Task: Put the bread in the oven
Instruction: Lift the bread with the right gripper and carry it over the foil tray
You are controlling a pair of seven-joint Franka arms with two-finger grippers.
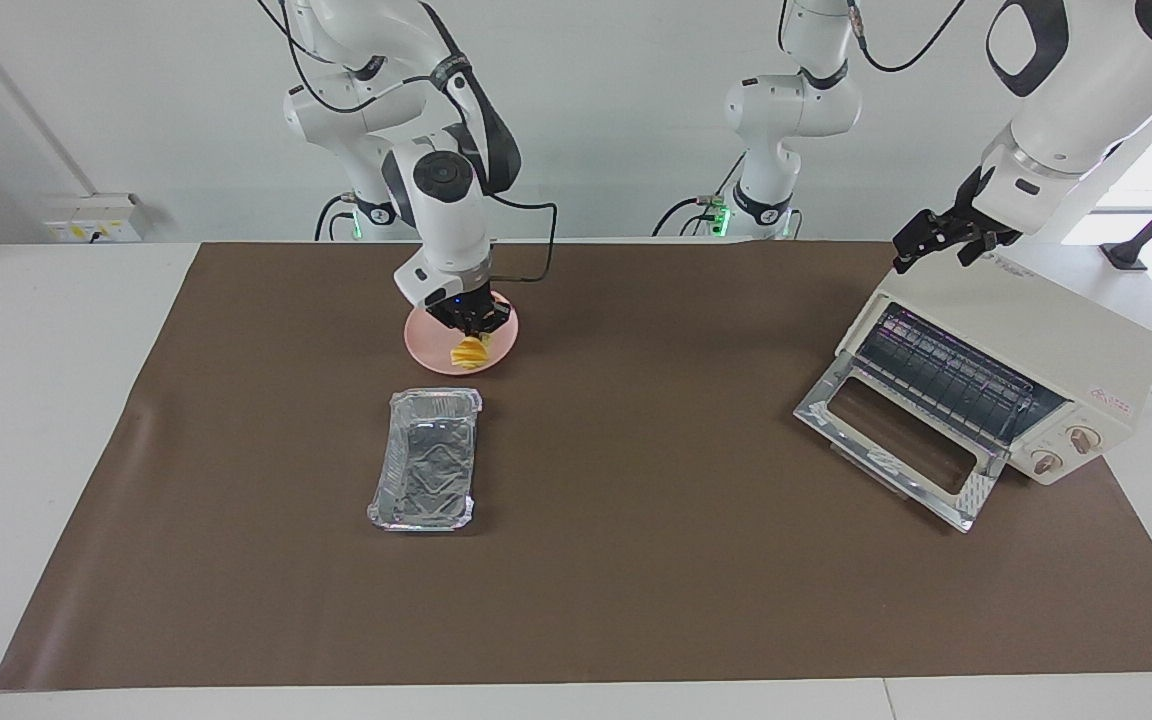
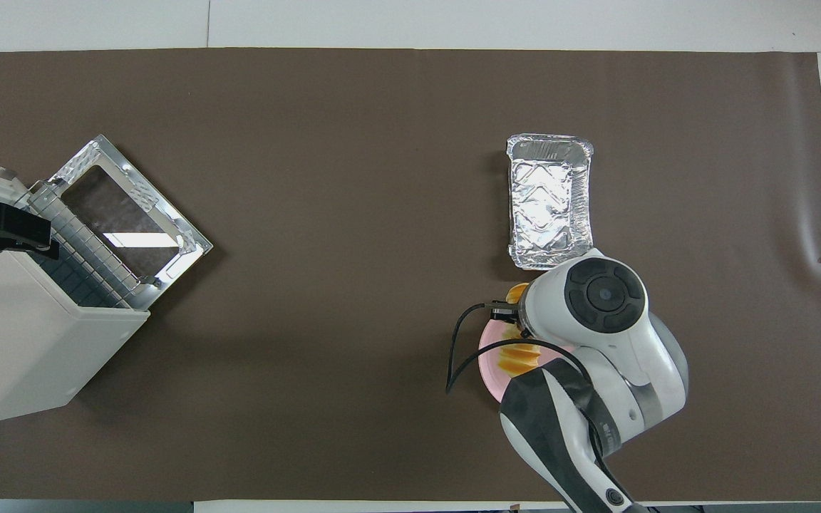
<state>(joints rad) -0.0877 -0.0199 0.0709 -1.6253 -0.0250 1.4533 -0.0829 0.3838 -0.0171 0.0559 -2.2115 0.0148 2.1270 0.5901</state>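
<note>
Fingers of the right gripper [image 1: 476, 330] are clamped on the ridged yellow-orange sliced bread [image 1: 469, 352], at the round pink plate [image 1: 436, 350]; whether the bread has left the plate I cannot tell. The crinkled silver foil tray [image 1: 426, 460] lies at the plate's six o'clock (facing view). The left gripper [image 1: 941, 240] waits, fingers apart, above the cream-white boxy toaster oven [image 1: 1036, 330], its glass door [image 1: 896, 440] dropped open.

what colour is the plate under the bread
Pink. The plate under the yellow-orange bread shows best in the facing view.
</note>
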